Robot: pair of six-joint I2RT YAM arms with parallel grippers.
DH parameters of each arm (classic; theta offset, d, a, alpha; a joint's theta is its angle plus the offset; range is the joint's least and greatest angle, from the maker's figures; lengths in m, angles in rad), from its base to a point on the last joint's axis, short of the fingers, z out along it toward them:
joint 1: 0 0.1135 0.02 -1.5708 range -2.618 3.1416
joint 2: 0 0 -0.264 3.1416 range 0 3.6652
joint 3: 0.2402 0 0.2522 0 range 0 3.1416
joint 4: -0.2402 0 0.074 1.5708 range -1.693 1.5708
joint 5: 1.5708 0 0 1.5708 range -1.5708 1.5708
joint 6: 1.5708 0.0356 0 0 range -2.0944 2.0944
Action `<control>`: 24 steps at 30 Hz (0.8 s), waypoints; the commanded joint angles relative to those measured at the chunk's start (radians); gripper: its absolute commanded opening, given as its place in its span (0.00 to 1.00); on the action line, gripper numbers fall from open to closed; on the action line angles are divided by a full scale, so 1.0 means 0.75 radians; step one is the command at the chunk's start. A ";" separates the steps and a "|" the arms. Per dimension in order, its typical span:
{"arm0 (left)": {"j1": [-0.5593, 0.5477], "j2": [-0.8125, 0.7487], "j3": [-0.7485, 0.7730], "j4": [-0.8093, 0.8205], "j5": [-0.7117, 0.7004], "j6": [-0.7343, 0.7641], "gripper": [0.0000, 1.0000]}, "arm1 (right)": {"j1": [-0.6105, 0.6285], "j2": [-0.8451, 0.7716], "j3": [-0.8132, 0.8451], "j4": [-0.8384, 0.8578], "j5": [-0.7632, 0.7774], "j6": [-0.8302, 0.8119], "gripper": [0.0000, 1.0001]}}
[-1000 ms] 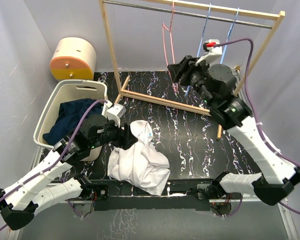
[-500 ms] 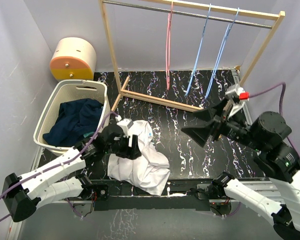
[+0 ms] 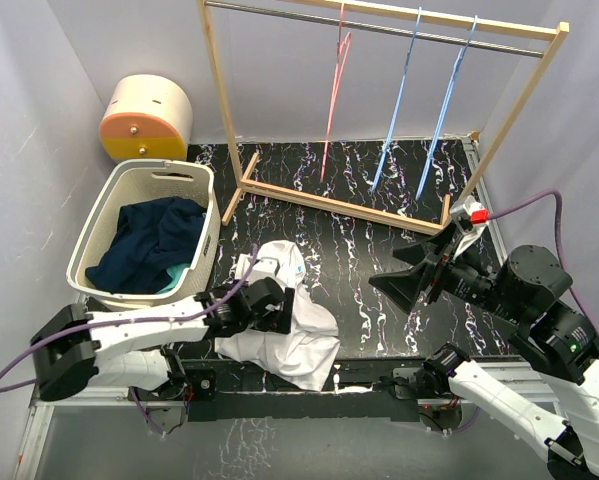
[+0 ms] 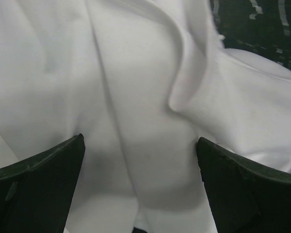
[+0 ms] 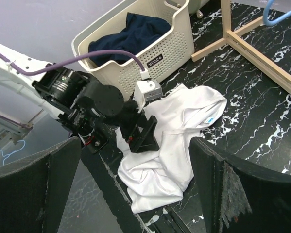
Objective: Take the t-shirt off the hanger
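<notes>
While only the left arm hangs low over the table (image 3: 379, 230), the left gripper (image 3: 279, 305) stands spread as wide as it goes right over the white t-shirt (image 3: 289, 335). Cloth fills the gap between its fingers (image 4: 38, 174), but they pinch nothing. The right gripper (image 3: 391, 275) is just as wide open in the air, well apart from the shirt and holding nothing. The shirt lies crumpled and free of any hanger at the near edge, just beside the laundry basket (image 3: 207, 210). Its long axis runs from the collar end near the basket toward the front rail, where its lower hem laps over the edge. Bare marbled tabletop stretches to its right and back to the wooden rack (image 3: 224, 100), where a pink hanger (image 3: 331, 110) and two blue hangers (image 3: 394, 110) dangle.
</notes>
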 commanded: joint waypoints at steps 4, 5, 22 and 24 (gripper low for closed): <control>-0.099 0.343 0.140 -0.168 -0.418 -0.166 0.97 | -0.001 -0.045 -0.032 0.018 0.079 -0.010 0.98; -0.112 0.378 0.142 -0.149 -0.424 -0.166 0.97 | -0.001 -0.048 -0.036 0.016 0.083 -0.011 0.98; 0.115 0.083 0.201 -0.253 -0.406 0.062 0.06 | -0.002 -0.027 -0.103 0.023 0.119 -0.037 0.98; 0.276 0.034 0.273 -0.254 -0.313 0.214 0.04 | 0.000 -0.018 -0.117 0.037 0.110 -0.036 0.98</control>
